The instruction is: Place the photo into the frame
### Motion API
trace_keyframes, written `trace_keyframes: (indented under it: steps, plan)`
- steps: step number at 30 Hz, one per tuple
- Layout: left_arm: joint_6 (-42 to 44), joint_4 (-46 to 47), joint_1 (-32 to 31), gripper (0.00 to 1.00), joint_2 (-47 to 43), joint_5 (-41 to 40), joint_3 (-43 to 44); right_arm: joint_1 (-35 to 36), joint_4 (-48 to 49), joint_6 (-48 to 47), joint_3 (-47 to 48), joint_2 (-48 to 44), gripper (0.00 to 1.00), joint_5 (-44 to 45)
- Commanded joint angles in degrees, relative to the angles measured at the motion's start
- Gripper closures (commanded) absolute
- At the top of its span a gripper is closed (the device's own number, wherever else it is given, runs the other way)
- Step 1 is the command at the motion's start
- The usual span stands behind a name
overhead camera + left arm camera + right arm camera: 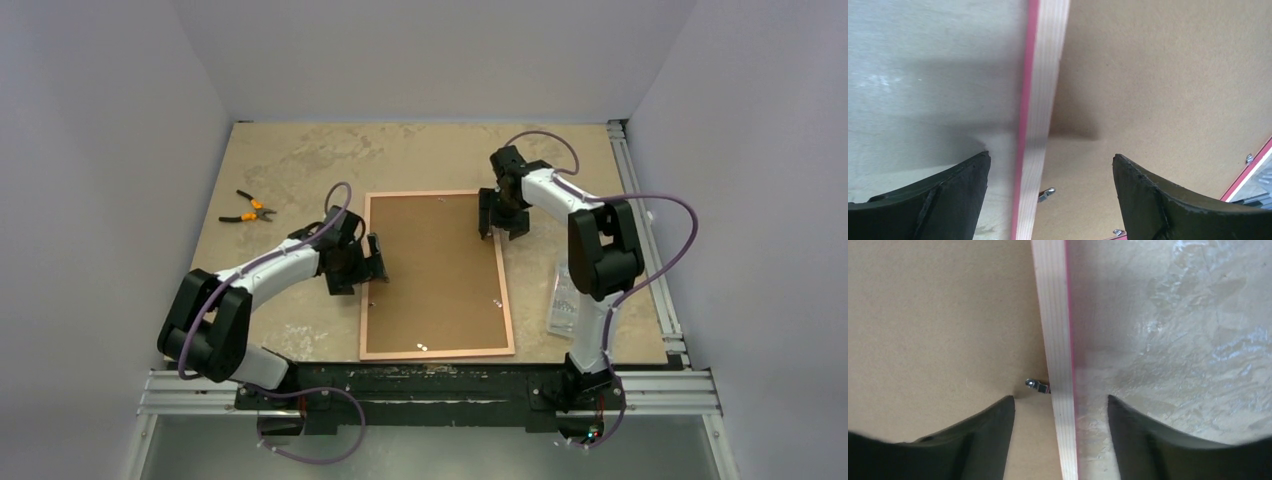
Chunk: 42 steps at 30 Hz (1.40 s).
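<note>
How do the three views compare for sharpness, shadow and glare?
Top external view: even, soft light, sharp throughout, no glare on the frame. Left wrist view: a dark shadow band crosses the frame rail and backing board; the fingers show as near-black shapes. Right wrist view: pale glare patches on the table; the metal tab is fairly crisp.

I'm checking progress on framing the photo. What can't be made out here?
Where the photo is: no view shows it; the backing board fills the frame, hiding anything underneath.
Clear packet, top view: partly under the right arm, too small to identify.
Small clips, top view: too small to judge.
</note>
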Motion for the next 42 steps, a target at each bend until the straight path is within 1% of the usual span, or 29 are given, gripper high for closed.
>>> trace_keyframes:
  steps: [1, 2, 3, 6, 15, 22, 26, 29, 32, 37, 39, 42]
  plan:
    - [2.52, -0.96, 3.30, 0.10, -0.84, -0.32, 3.41, -1.75, 1.95, 0.05, -1.57, -6.01, 0.23, -6.08]
    - [2.80, -1.34, 3.85, 0.10, -0.65, -0.38, 4.21, -2.25, 2.33, 0.14, -2.18, -6.64, 0.18, -7.59]
    - [3.15, -1.61, 4.39, 0.09, -0.40, -0.39, 5.04, -2.83, 2.80, 0.31, -2.87, -7.22, 0.16, -8.97]
    - [4.26, -2.82, 5.54, 0.09, 1.47, -0.94, 8.92, -3.71, 3.89, 0.76, -4.86, -8.24, 0.12, -12.07]
    - [7.12, -7.92, 5.79, 0.10, 14.08, -5.86, 22.49, -4.02, 6.64, 1.34, -9.58, -8.77, 0.10, -16.90]
    - [7.02, -10.34, 5.78, 0.15, 21.26, -10.35, 28.73, -3.98, 7.44, 1.05, -10.83, -8.20, 0.10, -18.21]
    - [7.48, -11.07, 5.77, 0.21, 24.21, -11.80, 31.31, -4.00, 7.53, 0.98, -10.88, -8.06, 0.10, -18.95]
    - [8.19, -12.19, 5.74, 0.28, 26.29, -12.40, 33.18, -4.01, 7.32, 0.88, -10.66, -8.19, 0.10, -19.18]
    - [8.41, -11.60, 5.79, 0.34, 26.36, -12.36, 32.35, -4.00, 7.19, 0.79, -10.54, -8.49, 0.10, -19.36]
    - [8.55, -10.51, 6.22, 0.57, 26.05, -12.10, 31.25, -4.00, 7.10, 0.61, -10.35, -8.26, 0.10, -19.73]
    - [8.56, -11.26, 6.45, 0.69, 27.07, -12.19, 31.61, -4.00, 7.02, 0.44, -10.36, -8.24, 0.10, -19.84]
    - [8.52, -11.55, 6.57, 0.78, 28.24, -11.77, 31.56, -4.00, 6.97, 0.28, -10.45, -8.33, 0.10, -19.82]
